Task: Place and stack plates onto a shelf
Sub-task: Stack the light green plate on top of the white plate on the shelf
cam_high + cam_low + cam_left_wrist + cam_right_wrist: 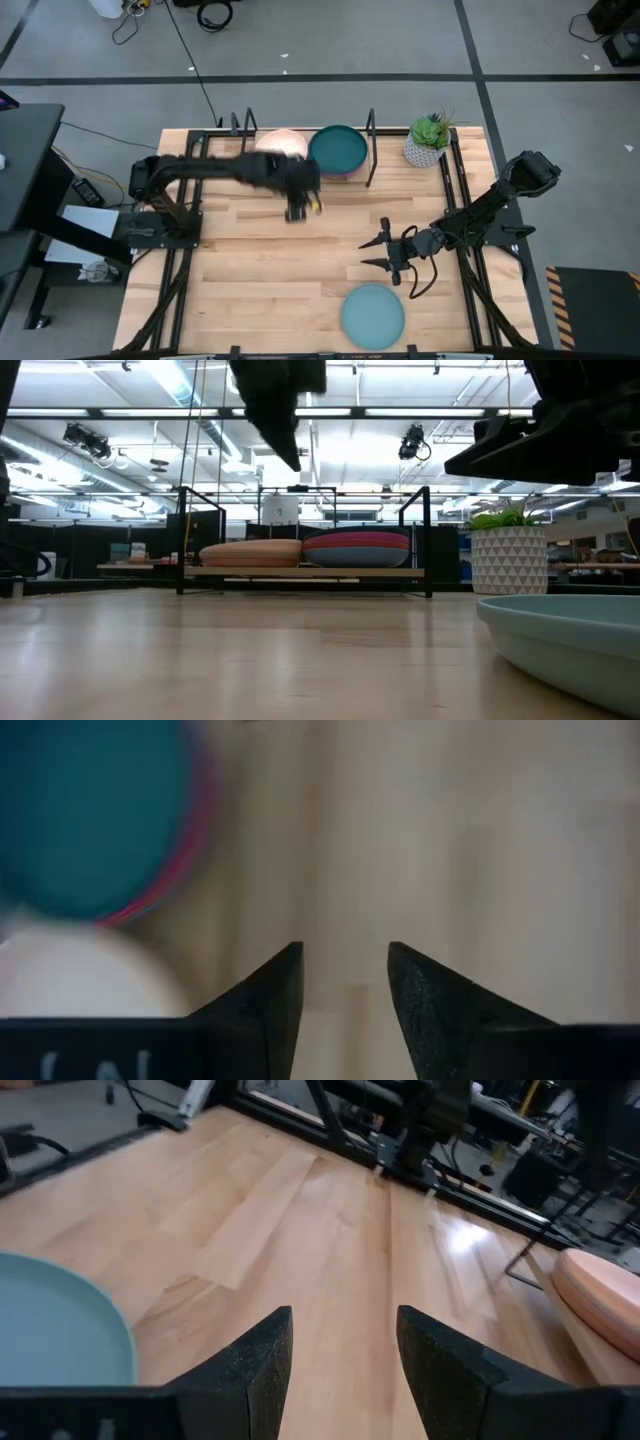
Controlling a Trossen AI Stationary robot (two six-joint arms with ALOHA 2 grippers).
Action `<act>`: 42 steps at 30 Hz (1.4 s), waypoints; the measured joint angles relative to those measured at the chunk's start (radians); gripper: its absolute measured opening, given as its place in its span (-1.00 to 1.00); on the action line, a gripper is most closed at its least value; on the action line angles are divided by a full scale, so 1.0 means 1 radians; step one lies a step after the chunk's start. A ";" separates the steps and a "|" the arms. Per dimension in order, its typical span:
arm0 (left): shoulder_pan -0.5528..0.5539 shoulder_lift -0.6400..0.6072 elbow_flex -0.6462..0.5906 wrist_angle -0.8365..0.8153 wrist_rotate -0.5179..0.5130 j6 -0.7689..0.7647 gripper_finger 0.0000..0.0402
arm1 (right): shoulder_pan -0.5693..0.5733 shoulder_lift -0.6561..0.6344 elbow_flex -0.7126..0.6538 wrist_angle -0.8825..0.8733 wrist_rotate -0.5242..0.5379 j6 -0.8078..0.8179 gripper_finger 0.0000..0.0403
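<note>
Light blue plate [570, 635] on wood tabletop [250, 270], shelf [305, 572] behind w/ stacks.

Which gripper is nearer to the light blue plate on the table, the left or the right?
The right. The right gripper, open, hovers just beside the light blue plate. The left gripper, also open, is far off, in front of the shelf.

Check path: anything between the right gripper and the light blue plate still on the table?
Nothing visible. The right gripper, fingers open, hangs over bare wood just beside the light blue plate. The potted plant stands off by the shelf, clear of that path. The left gripper is near the shelf.
</note>
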 joint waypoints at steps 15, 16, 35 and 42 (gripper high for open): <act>-0.407 0.074 -0.001 0.267 -0.150 -0.011 -0.28 | 0.004 -0.001 0.008 -0.026 0.056 0.019 -0.07; -0.416 0.085 -0.001 0.285 -0.164 0.028 -0.28 | 0.006 -0.001 0.008 -0.035 0.057 0.038 -0.07; -0.406 0.260 -0.002 0.291 -0.056 0.176 -0.28 | 0.075 -0.147 0.109 -0.404 0.273 0.249 -0.07; -0.439 0.360 0.000 0.335 -0.121 0.097 -0.28 | 0.067 -0.120 0.070 -0.276 0.344 0.206 -0.07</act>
